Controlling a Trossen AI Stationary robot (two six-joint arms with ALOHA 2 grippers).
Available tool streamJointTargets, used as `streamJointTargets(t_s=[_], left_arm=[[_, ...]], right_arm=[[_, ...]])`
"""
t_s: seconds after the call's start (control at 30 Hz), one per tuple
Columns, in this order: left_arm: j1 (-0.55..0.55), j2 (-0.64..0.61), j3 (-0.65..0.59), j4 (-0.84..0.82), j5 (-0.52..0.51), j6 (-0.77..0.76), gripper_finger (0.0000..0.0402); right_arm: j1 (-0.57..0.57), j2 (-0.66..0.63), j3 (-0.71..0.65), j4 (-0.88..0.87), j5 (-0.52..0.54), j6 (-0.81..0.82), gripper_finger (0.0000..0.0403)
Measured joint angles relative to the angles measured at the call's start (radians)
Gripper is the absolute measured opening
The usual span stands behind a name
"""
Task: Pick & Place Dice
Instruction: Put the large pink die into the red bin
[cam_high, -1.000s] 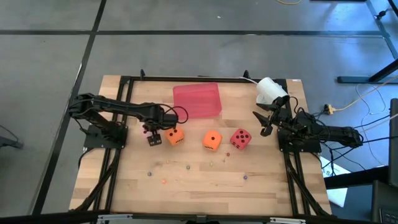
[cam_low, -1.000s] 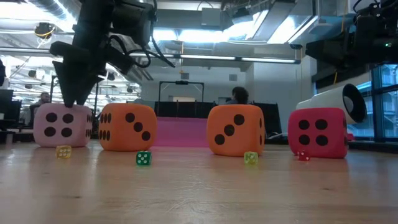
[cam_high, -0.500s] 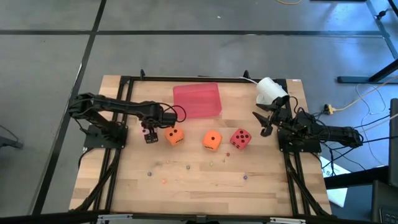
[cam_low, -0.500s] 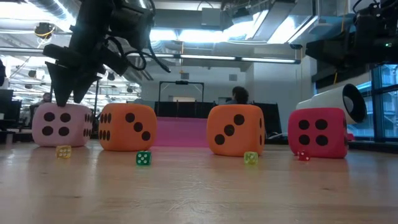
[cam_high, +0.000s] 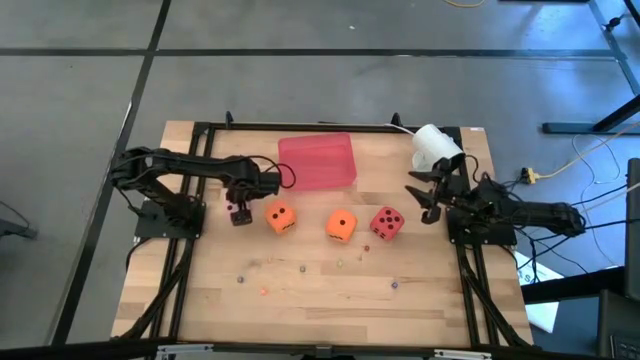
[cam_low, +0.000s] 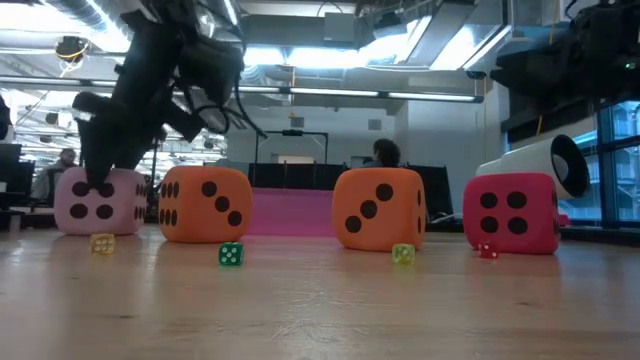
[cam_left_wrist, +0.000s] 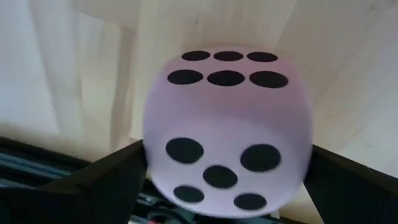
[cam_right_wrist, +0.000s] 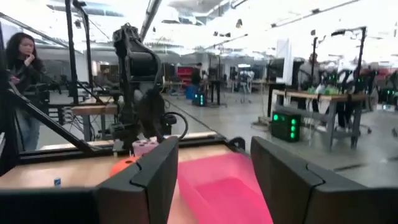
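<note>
While my right tool (cam_high: 428, 200) waits spread open beside the red die (cam_high: 387, 223), my left tool (cam_high: 239, 212) brackets the pink die (cam_left_wrist: 227, 130), fingers open around it.

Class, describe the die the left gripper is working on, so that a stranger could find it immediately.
Start at the red tray, then look at the row of dice in front of it. It is the pink die at the left end, between the left gripper's fingers; its neighbour is orange.

Beside the flat red rectangular tray (cam_high: 317, 161): a pale pink soft cube die (cam_left_wrist: 227, 127), two orange dice (cam_high: 280, 217) (cam_high: 341, 224), one red die (cam_high: 387, 222), all black-pipped.
</note>
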Motion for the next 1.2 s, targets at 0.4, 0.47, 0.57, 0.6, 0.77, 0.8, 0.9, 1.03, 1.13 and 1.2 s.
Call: streamJointTargets(t_s=[0.4,0.47,0.57,0.6,0.77,0.8,0.9,1.03,1.13,1.2], left_arm=[[0.006,0.003,-0.050,0.089,0.037,0.054,0.0389],[0.005,0.003,-0.050,0.086,0.032,0.055,0.0389],[0.005,0.003,-0.049,0.082,0.034,0.054,0.0380],[0.005,0.003,-0.049,0.081,0.034,0.053,0.0375],[0.005,0.003,-0.048,0.079,0.039,0.046,0.0351],[0.005,0.003,-0.048,0.079,0.039,0.046,0.0350],[0.005,0.003,-0.048,0.078,0.037,0.039,0.0349],[0.004,0.003,-0.048,0.078,0.034,0.039,0.0349],[0.004,0.003,-0.047,0.076,0.029,0.046,0.0349],[0.002,0.004,-0.037,0.057,0.016,0.049,0.0348]], right_arm=[[0.000,0.352,0.130,0.044,0.040,0.051,0.0203],[0.000,0.406,0.142,0.043,0.055,0.051,0.0203],[0.000,0.464,0.153,0.040,0.057,0.051,0.0203],[0.000,0.478,0.157,0.042,0.057,0.051,0.0203],[0.000,0.510,0.169,0.044,0.057,0.048,0.0203],[0.000,0.510,0.169,0.043,0.057,0.048,0.0204],[0.000,0.510,0.169,0.044,0.057,0.048,0.0204],[0.000,0.510,0.169,0.044,0.057,0.048,0.0204],[0.000,0.510,0.169,0.044,0.057,0.048,0.0204],[0.000,0.510,0.169,0.044,0.057,0.047,0.0204]])
